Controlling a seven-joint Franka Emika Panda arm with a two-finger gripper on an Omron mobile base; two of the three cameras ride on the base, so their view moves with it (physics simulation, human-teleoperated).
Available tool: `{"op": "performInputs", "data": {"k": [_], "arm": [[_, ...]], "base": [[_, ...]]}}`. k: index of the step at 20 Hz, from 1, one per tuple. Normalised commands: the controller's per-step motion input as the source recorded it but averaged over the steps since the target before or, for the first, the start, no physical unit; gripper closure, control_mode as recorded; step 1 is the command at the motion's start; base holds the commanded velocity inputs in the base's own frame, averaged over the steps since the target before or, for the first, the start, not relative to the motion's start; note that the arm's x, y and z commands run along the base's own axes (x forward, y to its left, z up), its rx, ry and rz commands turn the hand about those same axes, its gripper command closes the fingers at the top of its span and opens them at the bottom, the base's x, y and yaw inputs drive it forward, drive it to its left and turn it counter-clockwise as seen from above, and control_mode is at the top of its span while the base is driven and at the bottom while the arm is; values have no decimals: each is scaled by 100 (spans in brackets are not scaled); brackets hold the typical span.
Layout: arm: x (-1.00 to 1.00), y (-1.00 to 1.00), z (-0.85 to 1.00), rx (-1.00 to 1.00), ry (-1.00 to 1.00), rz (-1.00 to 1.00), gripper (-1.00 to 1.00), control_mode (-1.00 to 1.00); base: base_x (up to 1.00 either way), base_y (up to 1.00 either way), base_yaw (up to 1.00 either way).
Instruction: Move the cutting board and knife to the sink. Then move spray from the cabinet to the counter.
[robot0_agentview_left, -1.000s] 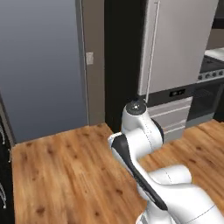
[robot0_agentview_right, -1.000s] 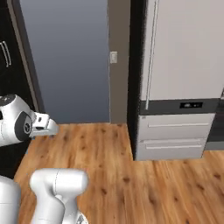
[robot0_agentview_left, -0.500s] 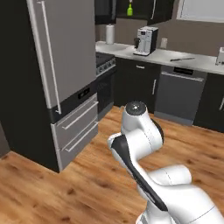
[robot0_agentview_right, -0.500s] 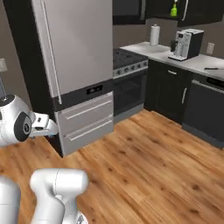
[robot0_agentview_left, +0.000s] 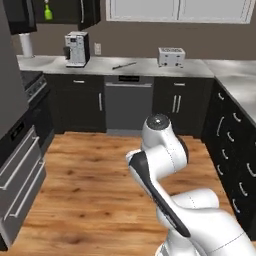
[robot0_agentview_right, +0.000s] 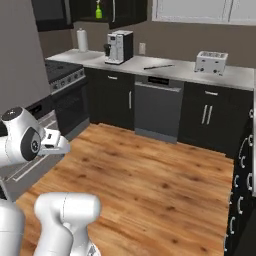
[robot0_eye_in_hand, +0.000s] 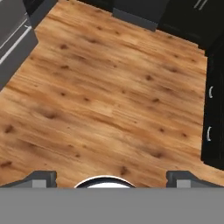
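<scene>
Half a second of base turning has brought the counter (robot0_agentview_left: 115, 65), knife (robot0_agentview_left: 124, 65) and spray (robot0_agentview_left: 48, 11) ahead; gripper (robot0_eye_in_hand: 111, 177) wide, empty

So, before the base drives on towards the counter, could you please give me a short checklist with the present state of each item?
1. End effector empty: ok, fingertips wide apart over bare wooden floor.
2. Knife located: ok, a slim dark thing on the counter above the dishwasher.
3. Cutting board located: cannot tell.
4. Spray located: ok, green bottle in the open upper cabinet above the coffee machine.
5. Sink located: cannot tell.
6. Path ahead: ok, floor bare up to the lower cabinets.
</scene>
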Motion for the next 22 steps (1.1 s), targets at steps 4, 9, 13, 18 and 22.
{"op": "performInputs", "data": {"k": [4, 9, 13, 18, 22], "arm": [[0, 0, 0, 0, 0, 0, -100, 100], [0, 0, 0, 0, 0, 0, -100, 100], [0, 0, 0, 0, 0, 0, -100, 100], [0, 0, 0, 0, 0, 0, -100, 100], [0, 0, 0, 0, 0, 0, -100, 100]], "base": [[69, 35, -43], [78, 36, -30], [80, 35, -26], [85, 33, -17], [89, 28, -9]]}}
